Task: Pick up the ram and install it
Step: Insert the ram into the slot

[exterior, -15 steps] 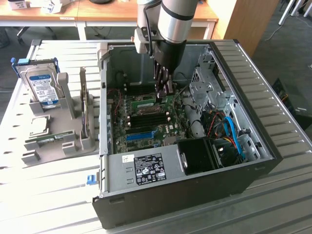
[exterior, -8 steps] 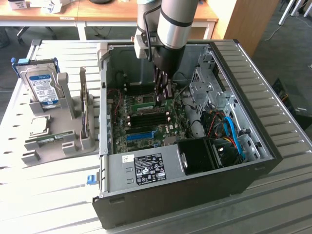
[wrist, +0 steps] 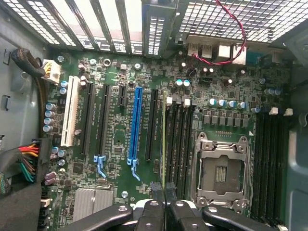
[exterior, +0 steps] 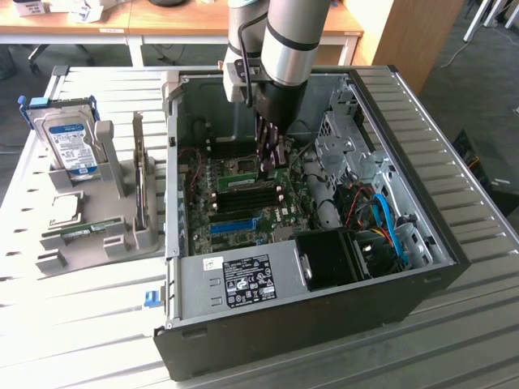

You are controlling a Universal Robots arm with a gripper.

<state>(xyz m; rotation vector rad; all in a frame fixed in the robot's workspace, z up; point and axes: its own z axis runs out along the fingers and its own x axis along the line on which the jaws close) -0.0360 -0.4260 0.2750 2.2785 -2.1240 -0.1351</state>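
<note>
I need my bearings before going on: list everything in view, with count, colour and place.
slatted grey metal table: one, grey, under everything
open black metal computer case: one, black, on the table
flat green motherboard: one, green, inside the case
long blue plastic slot: one, blue, on the motherboard
thin green circuit-board ram stick: one, green, held edge-on over the motherboard
moulded grey plastic fixture: one, grey, at the exterior view's left
second green circuit-board stick: one, green, lying in the fixture
boxy silver hard drive: one, silver and blue, upright in the fixture
black gripper: one, black, shut on the ram stick
silver robot arm: one, silver, reaching down into the case
</note>
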